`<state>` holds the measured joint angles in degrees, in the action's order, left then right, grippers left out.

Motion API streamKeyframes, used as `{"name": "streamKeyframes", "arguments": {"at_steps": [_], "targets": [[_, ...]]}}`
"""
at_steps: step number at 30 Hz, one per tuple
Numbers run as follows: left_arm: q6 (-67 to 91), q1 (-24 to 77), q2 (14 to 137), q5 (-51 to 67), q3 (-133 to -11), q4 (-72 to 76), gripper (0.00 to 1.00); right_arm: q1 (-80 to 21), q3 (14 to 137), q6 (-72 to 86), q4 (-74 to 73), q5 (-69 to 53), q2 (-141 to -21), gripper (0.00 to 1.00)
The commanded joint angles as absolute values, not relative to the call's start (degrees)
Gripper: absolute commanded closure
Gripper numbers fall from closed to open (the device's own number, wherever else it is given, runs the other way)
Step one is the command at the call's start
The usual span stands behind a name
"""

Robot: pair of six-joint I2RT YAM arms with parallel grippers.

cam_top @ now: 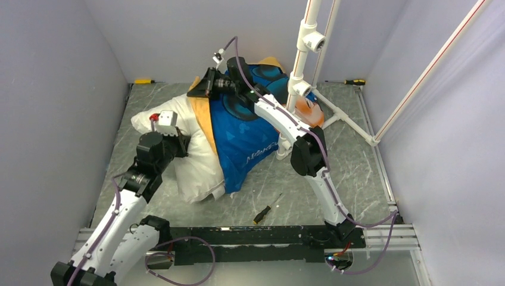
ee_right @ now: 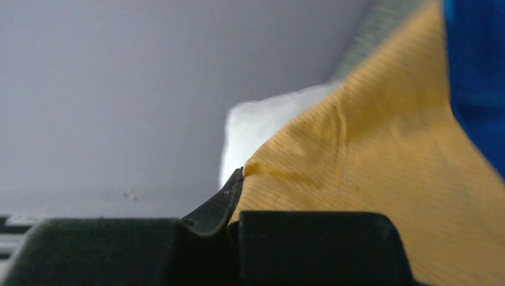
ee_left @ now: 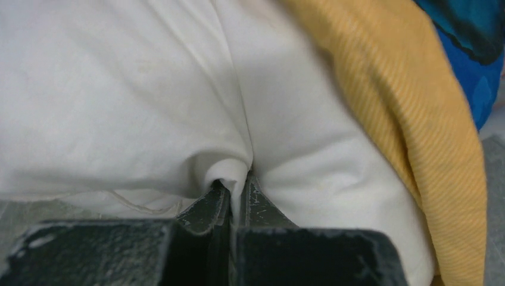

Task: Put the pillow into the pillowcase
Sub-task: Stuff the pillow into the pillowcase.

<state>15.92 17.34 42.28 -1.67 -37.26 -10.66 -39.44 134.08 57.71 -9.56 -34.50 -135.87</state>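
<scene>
pillowcase (cam_top: 247,134) – soft blue cloth, stripy orange inside, on the gray table (cam_top: 357,173) | pillow (cam_top: 190,161) – fat, white, wrinkly, partly inside it (bare end sticks out toward 9 o'clock) | left gripper (ee_left: 235,183) pinches white pillow cloth | right gripper (ee_right: 240,179) pinches the case's orange edge at 12 o'clock

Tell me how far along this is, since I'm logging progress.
Done: part of the pillow sits inside the pillowcase. In hand: the left gripper is shut on the pillow's white fabric, the right gripper on the case's orange edge. Left: the rest of the pillow, bare white, lies outside the case.
</scene>
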Motion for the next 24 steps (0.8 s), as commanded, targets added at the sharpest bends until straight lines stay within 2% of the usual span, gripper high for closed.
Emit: {"name": "streamKeyframes", "arguments": {"at_steps": [1, 5, 13, 17, 20, 24], "targets": [[9.48, 18.96, 47.48, 13.25, -45.56, 2.95, 1.0, -42.84, 146.72, 75.51, 14.13, -49.73, -138.35, 1.0], [4.41, 22.09, 51.63, 9.95, -48.47, 8.18, 1.0, -47.02, 147.77, 85.05, 28.91, -52.53, -138.55, 1.0], [-3.42, 25.16, 53.96, -3.04, -50.94, 14.18, 1.0, -51.12, 146.17, 79.88, 31.06, -58.71, -133.17, 1.0], [-16.37, 29.61, 52.64, -13.23, -57.2, 12.46, 1.0, -51.2, 150.81, 81.73, 33.69, -58.88, -135.43, 1.0], [-26.12, 30.21, 51.7, -12.19, -66.02, 5.71, 1.0, -51.56, 149.1, 80.86, 35.26, -58.28, -134.01, 1.0], [-33.4, 30.23, 53.27, -2.58, -83.83, -8.6, 1.0, -51.77, 147.82, 77.94, 34.23, -56.43, -131.76, 1.0]]}}
